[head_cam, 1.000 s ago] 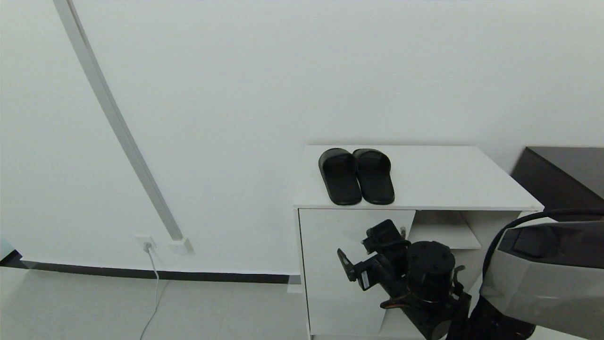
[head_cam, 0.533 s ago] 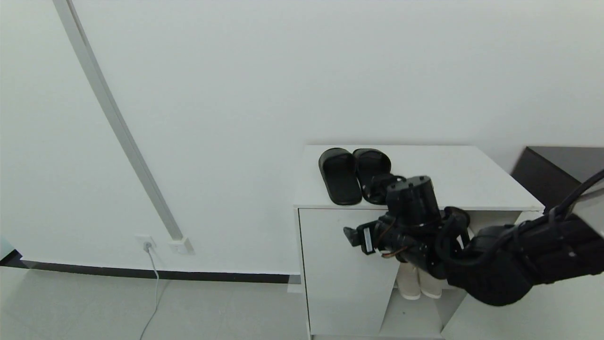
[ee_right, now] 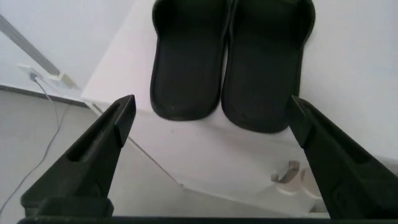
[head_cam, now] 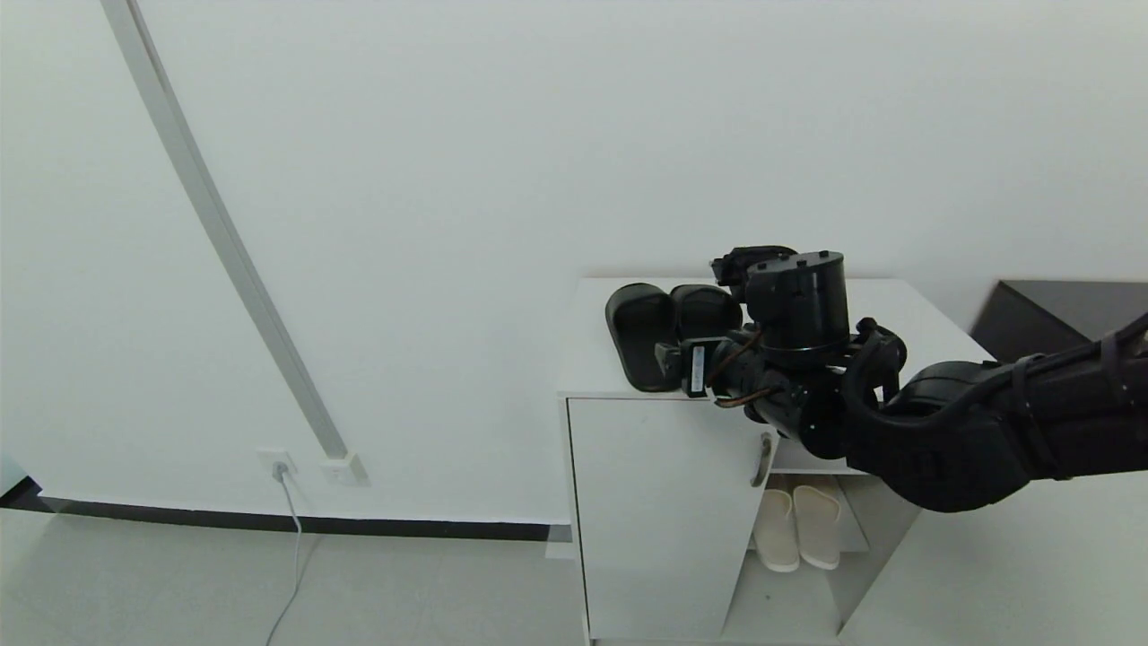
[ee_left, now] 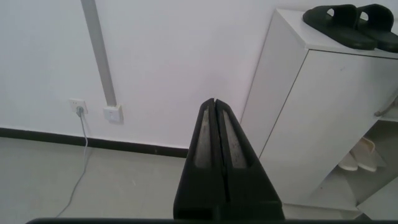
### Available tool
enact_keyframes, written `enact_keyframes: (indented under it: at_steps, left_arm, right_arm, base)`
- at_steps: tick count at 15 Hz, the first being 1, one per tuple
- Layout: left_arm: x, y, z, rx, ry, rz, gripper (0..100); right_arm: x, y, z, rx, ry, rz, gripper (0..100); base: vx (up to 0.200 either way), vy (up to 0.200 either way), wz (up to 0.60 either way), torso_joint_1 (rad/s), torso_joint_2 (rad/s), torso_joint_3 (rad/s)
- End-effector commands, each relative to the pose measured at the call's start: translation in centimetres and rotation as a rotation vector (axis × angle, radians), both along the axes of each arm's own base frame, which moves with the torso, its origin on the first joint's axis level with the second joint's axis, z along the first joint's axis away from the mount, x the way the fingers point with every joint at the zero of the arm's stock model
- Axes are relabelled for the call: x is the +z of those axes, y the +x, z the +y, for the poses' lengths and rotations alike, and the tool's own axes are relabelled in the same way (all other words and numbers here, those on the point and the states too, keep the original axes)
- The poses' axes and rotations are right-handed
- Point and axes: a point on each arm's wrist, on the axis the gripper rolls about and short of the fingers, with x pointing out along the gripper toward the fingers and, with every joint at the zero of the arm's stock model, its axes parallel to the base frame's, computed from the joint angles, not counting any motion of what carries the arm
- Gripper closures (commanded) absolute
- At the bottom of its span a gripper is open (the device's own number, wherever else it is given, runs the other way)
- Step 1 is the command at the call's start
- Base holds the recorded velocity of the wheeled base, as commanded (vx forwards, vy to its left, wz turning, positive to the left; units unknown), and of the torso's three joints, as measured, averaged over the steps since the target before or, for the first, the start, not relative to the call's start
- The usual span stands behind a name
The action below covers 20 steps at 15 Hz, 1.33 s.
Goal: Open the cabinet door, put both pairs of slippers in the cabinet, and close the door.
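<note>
A pair of black slippers [head_cam: 673, 334] [ee_right: 230, 56] [ee_left: 357, 17] lies side by side on top of the white cabinet [head_cam: 659, 520]. My right gripper [head_cam: 691, 359] [ee_right: 211, 107] is level with the cabinet top at the slippers' heel ends. It is open, its fingers spread wider than the pair and touching neither slipper. The cabinet's right half stands open, with a pair of white slippers [head_cam: 798, 525] [ee_left: 360, 155] on a lower shelf inside. My left gripper [ee_left: 214, 124] is shut on nothing, out to the cabinet's left above the floor.
The cabinet's left door is closed, with a handle [head_cam: 762, 459] at its inner edge. A dark table [head_cam: 1067, 327] stands right of the cabinet. On the wall to the left are a slanted conduit strip [head_cam: 224, 233] and a socket with a cable [head_cam: 282, 467].
My right arm has risen from in front of the cabinet's lower part to the cabinet top, at the heel ends of the black slippers. The white slippers inside have come into sight.
</note>
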Motion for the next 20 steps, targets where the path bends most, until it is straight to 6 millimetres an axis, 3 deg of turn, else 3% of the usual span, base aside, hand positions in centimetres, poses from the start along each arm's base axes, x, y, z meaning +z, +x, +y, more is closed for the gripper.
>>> enact_keyframes:
  at_steps: [1, 7, 13, 20]
  left_arm:
    - [0.0, 0.0, 0.0, -0.005, 0.001, 0.002, 100]
    - [-0.1, 0.0, 0.0, -0.005, 0.001, 0.004, 100]
    - [0.0, 0.0, 0.0, -0.005, -0.004, 0.0, 100]
    - [0.0, 0.0, 0.0, -0.004, -0.005, 0.002, 100]
  right_arm:
    - [-1.1, 0.5, 0.4, 0.001, -0.018, 0.01, 0]
    - [-3.5, 1.5, 1.2, -0.009, -0.031, 0.014, 0]
    - [-6.6, 3.9, 2.4, -0.017, -0.053, -0.023, 0]
    - [-6.6, 8.0, 2.5, -0.059, -0.068, -0.113, 0]
  base:
    - [0.2, 0.0, 0.0, -0.017, -0.01, 0.007]
    - [0.2, 0.0, 0.0, 0.005, 0.0, 0.001]
    - [0.0, 0.0, 0.0, 0.0, 0.0, 0.0]
    - [0.0, 0.0, 0.0, 0.0, 0.0, 0.0]
